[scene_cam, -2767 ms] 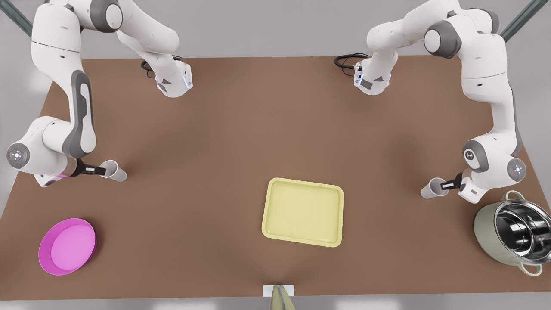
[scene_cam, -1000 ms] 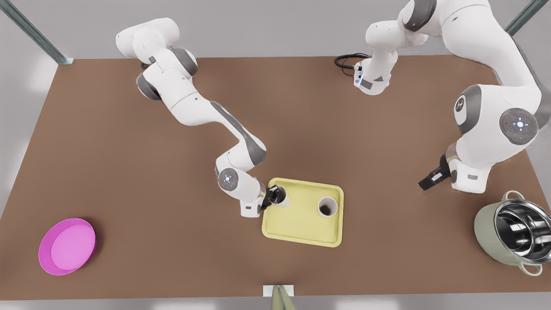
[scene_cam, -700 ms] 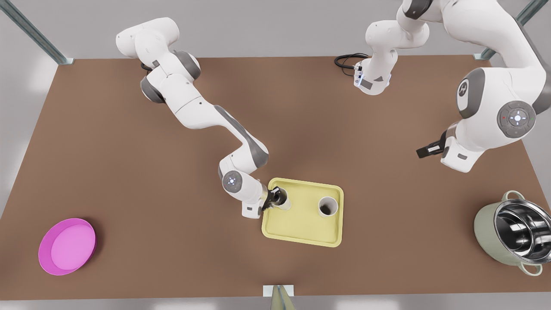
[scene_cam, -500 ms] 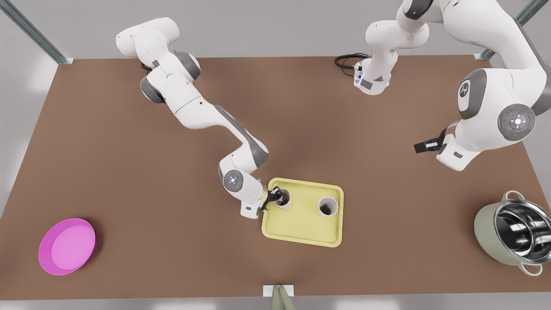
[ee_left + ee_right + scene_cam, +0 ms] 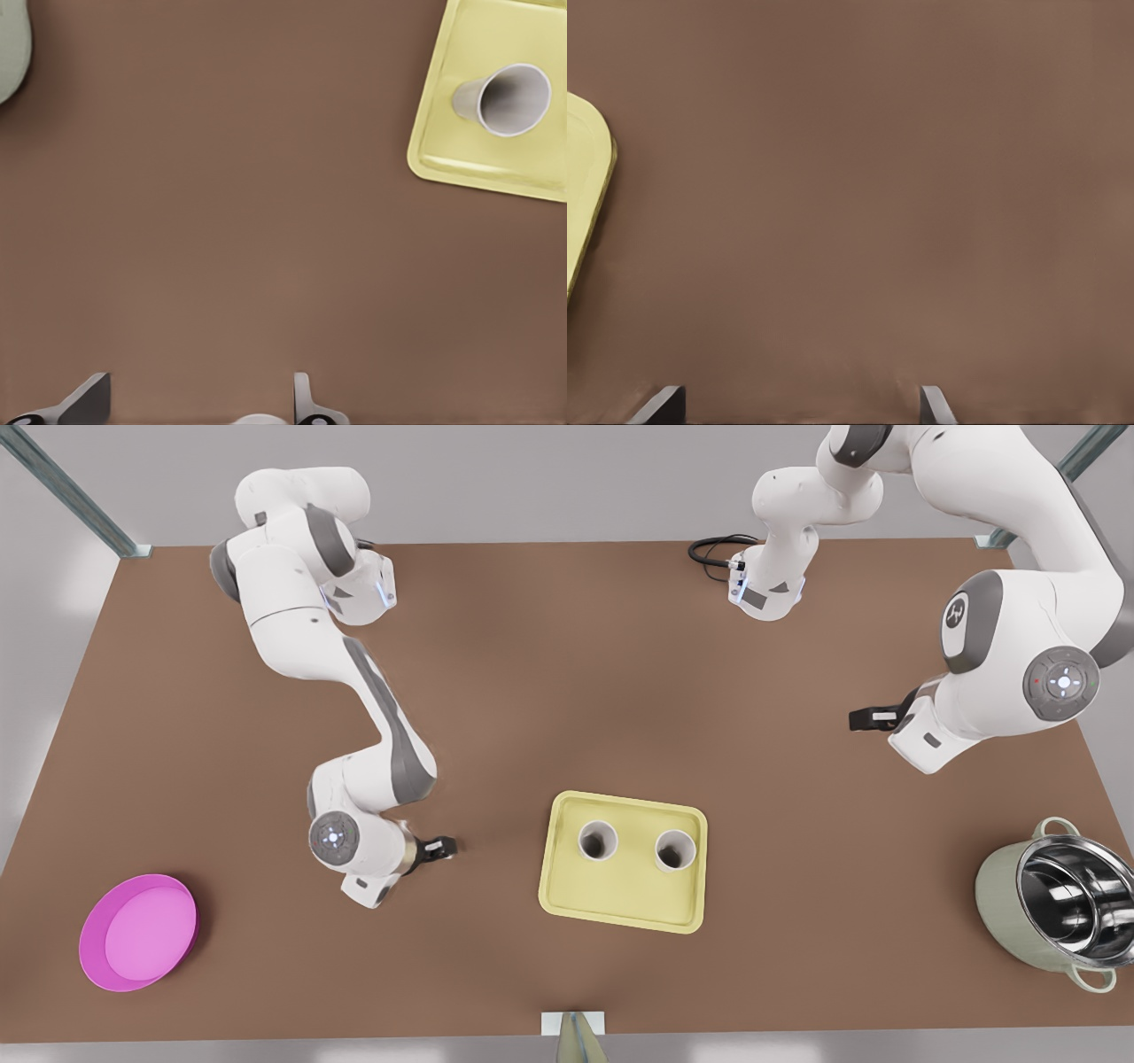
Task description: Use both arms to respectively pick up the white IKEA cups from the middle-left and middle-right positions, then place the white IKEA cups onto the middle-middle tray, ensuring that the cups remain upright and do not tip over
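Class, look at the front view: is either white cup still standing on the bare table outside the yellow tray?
No: both white cups stand upright inside the yellow tray, side by side and apart.

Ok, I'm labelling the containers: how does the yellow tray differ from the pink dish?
The tray is pale yellow and rectangular; the dish is magenta and round. The tray holds two upright white cups; the dish holds nothing. Both are shallow and rest on the table.

Brown table [image 5: 549, 682], yellow tray [image 5: 625, 895], pink dish [image 5: 137, 932], steel pot [image 5: 1054, 903]
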Controlling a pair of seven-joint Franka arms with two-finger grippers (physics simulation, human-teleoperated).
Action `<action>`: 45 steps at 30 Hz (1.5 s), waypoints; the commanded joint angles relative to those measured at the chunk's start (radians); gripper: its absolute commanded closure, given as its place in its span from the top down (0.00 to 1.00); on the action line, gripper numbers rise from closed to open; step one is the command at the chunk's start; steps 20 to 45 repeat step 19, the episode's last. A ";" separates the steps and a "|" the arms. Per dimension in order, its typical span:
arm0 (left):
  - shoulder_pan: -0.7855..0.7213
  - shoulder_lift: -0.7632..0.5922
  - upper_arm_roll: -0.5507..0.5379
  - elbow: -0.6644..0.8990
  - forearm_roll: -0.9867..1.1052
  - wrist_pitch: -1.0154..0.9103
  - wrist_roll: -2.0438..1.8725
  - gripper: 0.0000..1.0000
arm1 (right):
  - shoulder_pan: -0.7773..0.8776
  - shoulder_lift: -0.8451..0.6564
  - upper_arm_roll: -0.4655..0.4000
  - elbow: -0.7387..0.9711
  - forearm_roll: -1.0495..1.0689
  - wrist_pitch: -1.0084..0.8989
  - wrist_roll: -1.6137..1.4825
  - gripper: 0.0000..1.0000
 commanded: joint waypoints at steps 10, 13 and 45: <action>-0.001 -0.001 0.001 0.000 0.003 -0.002 0.127 1.00 | -0.090 -0.631 -0.173 -0.213 -0.091 -0.484 0.015 1.00; 0.000 0.004 0.001 0.000 0.003 -0.001 0.127 1.00 | -0.096 -0.625 -0.173 -0.213 -0.091 -0.484 0.024 1.00; 0.000 0.004 0.001 0.000 0.003 -0.001 0.126 1.00 | -0.096 -0.620 -0.172 -0.213 -0.091 -0.484 0.015 1.00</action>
